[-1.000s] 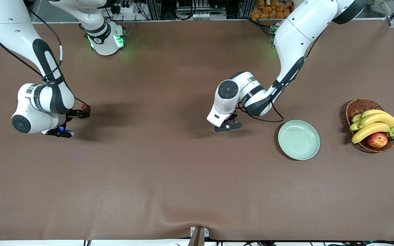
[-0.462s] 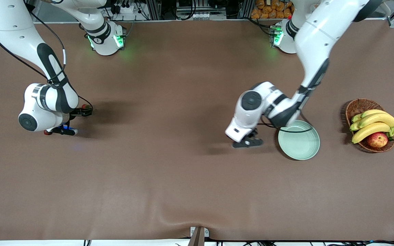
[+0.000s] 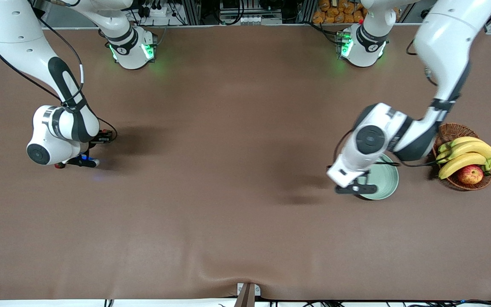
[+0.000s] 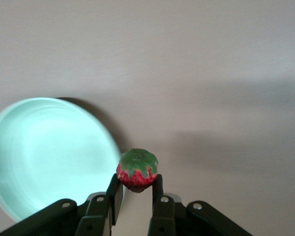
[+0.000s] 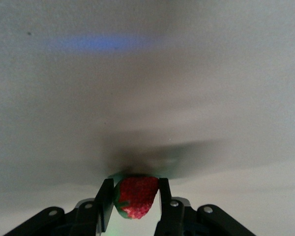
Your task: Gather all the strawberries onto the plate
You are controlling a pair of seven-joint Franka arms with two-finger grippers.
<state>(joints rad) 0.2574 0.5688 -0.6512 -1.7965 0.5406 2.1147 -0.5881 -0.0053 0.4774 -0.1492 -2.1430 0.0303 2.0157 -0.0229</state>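
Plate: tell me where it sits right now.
The plate lies on the table toward the left arm's end, beside the wicker basket of fruit, partly under the left gripper, which holds a strawberry at its rim.

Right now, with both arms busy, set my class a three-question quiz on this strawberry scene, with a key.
1. True or false: the left gripper is shut on a strawberry.
2. What is that gripper over? A the basket; B the plate rim; C bare table.
3. What sits between the right gripper fingers?

Key:
1. True.
2. B.
3. Another strawberry, at the right arm's end of the table.
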